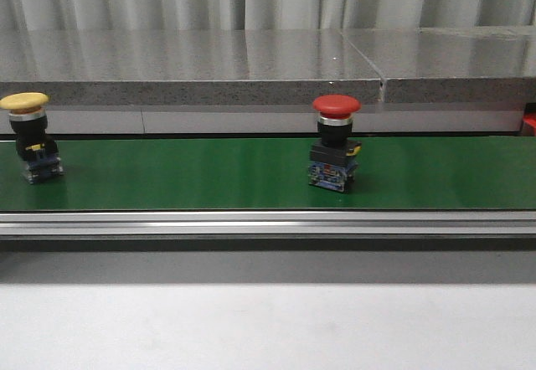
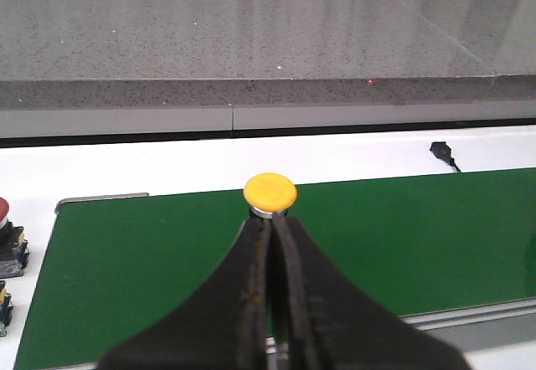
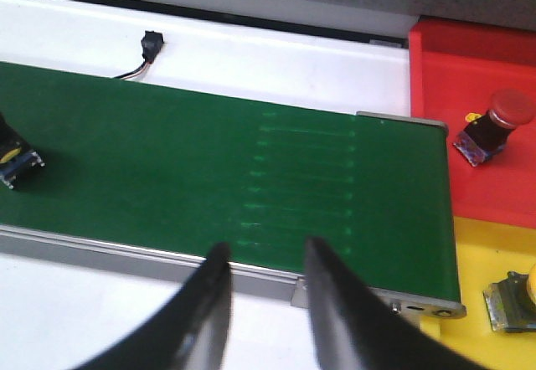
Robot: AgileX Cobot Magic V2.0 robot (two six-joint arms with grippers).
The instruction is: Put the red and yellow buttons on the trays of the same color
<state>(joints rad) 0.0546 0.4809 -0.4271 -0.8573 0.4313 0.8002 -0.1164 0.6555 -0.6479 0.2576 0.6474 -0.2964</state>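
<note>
Front: no arm in frame; yellow button (image 1: 28, 146) at belt's (image 1: 209, 173) left end, red button (image 1: 335, 142) upright right of centre.
Left wrist: left jaws (image 2: 272, 244) pressed together, tips well back from and above a yellow button (image 2: 270, 192).
Right wrist: right jaws (image 3: 264, 257) spread over belt edge; only here red tray (image 3: 444, 102) holding a button (image 3: 494, 123), yellow tray (image 3: 477, 261) beside.

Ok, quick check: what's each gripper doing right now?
Left gripper: fingers pressed together, holding nothing, poised well back from and above the yellow button on the green belt.
Right gripper: open, empty, over the belt's edge.
</note>
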